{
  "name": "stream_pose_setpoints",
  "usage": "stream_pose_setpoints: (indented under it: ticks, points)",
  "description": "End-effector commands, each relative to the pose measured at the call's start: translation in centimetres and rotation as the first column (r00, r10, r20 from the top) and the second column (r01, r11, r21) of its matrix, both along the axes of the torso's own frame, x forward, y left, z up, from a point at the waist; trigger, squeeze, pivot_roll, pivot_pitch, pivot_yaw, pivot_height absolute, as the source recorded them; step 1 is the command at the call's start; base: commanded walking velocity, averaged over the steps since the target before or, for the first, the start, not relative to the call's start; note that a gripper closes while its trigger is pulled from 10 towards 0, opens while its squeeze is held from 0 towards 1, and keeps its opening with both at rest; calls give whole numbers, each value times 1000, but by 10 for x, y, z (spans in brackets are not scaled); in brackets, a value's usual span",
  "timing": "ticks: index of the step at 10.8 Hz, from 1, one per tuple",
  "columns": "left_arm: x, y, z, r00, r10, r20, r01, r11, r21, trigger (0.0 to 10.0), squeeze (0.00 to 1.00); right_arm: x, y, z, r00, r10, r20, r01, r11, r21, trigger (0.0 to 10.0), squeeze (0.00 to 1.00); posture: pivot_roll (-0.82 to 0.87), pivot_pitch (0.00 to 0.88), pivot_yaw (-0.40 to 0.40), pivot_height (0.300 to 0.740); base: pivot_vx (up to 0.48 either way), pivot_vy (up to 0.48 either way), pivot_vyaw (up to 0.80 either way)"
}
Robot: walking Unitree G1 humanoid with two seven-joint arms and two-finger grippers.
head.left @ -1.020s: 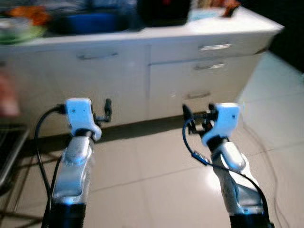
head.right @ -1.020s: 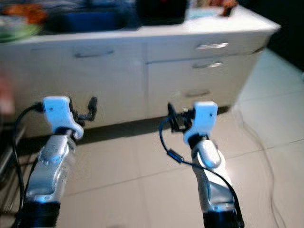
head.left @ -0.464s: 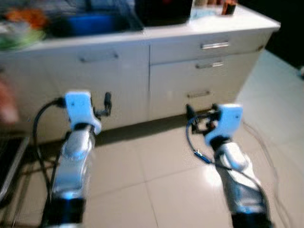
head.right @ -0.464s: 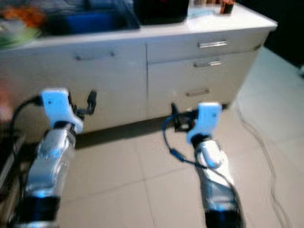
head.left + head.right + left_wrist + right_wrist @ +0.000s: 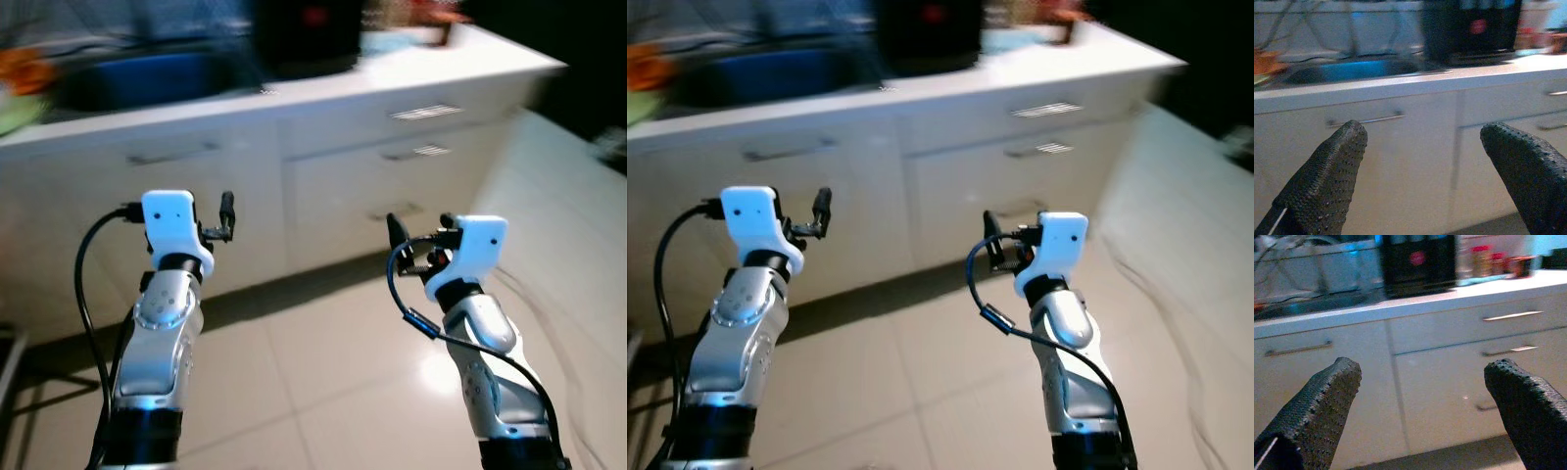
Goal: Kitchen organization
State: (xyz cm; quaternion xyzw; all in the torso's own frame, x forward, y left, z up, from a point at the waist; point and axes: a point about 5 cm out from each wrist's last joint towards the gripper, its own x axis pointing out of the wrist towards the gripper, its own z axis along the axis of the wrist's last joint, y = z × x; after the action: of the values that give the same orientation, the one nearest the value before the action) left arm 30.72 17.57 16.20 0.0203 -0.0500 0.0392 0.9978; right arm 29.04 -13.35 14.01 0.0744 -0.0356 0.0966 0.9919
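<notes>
1. A white bench (image 5: pixel 323 83) is seen across the room, with a tiled floor (image 5: pixel 323 382) lying between it and the robot.
2. Below the bench top, a cupboard door (image 5: pixel 176 206) with a bar handle is set beside a stack of drawers (image 5: pixel 411 147).
3. A sink (image 5: pixel 1356 71), bluish inside, is sunk into the bench top; its contents cannot be made out.
4. A black appliance (image 5: pixel 1418 264) stands just beside the sink, and jars (image 5: pixel 1481 262) are blurred further along.
5. The left hand (image 5: pixel 227 220) is raised over the floor, fingers spread apart, holding nothing.
6. The right hand (image 5: pixel 407 240) is raised likewise, fingers apart and empty, well short of the drawers.
</notes>
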Motion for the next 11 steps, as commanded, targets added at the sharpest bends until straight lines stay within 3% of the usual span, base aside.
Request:
stream_pose_setpoints:
  ticks: [1, 4, 9, 11]
  points:
    - [-1, 7, 1, 999, 42, -3, -42, 999, 11, 10000, 0, 0, 7, 7, 999, 36, 34, -36, 999, 1, 10000, 0, -3, 35, 1, 740, 480, 0, 794]
    - [-2, 8, 0, 998, 55, -7, -55, 998, 11, 10000, 0, 0, 7, 6, 999, 39, 29, -39, 999, 4, 10000, 0, -1, 37, -1, 740, 480, 0, 794]
    - [0, 8, 1, 998, 61, -11, -61, 998, 12, 10000, 0, 0, 8, 8, 998, 43, 40, -43, 999, -9, 10000, 0, -5, 39, -5, 740, 469, 0, 0]
    - [6, 17, 9, 997, 78, 14, -78, 997, 24, 10000, 0, 2, 8, 10, 998, 39, 50, -39, 999, -1, 10000, 0, -3, 37, -4, 740, 469, 0, 0]
